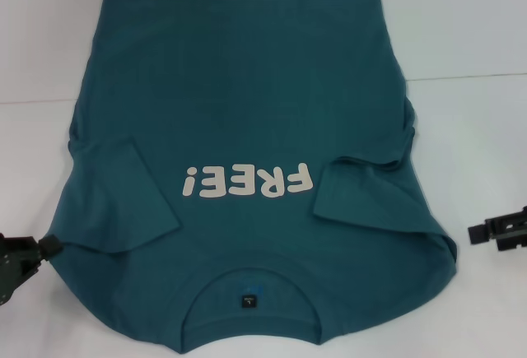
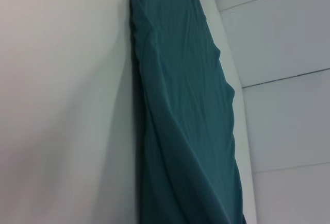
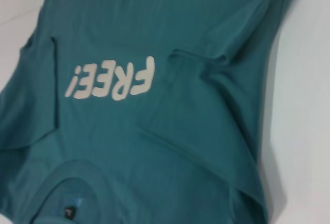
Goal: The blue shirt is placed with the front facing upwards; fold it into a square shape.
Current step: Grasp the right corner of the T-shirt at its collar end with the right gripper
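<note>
Nearest the head camera, at the lower centre of the frame, sits the round collar (image 1: pixel 251 280) of the blue shirt (image 1: pixel 247 111), with a small dark label (image 1: pixel 248 299) inside the neck opening. From there the shirt spreads away up the white table (image 1: pixel 469 37), covering most of the middle of the frame, its hem along the top edge.

Condition: the front faces up, and the cream lettering (image 1: pixel 249 182) reads upside down from this side. Both short sleeves are turned inward onto the chest, the left sleeve (image 1: pixel 115 193) at lower left and the right sleeve (image 1: pixel 370 197) at lower right. In my judgement this narrows the garment so the sides run nearly straight, the preparation a square fold needs; the long body is not yet folded. The right wrist view shows the same lettering (image 3: pixel 111 80) and the tucked right sleeve (image 3: pixel 206 105).

Arms: the left gripper (image 1: pixel 18 261) is low at the lower left edge, with its tip at the shoulder edge of the shirt; whether it has hold of cloth cannot be told. Its wrist view shows only a strip of the shirt (image 2: pixel 180 105) along the table (image 2: pixel 62 105). The right gripper (image 1: pixel 499 233) is at the right edge, clear of the cloth, level with the shoulder; it is empty, but whether its fingers are open or closed cannot be judged.

Both sit low at the collar end, plausibly placed for the next fold.
</note>
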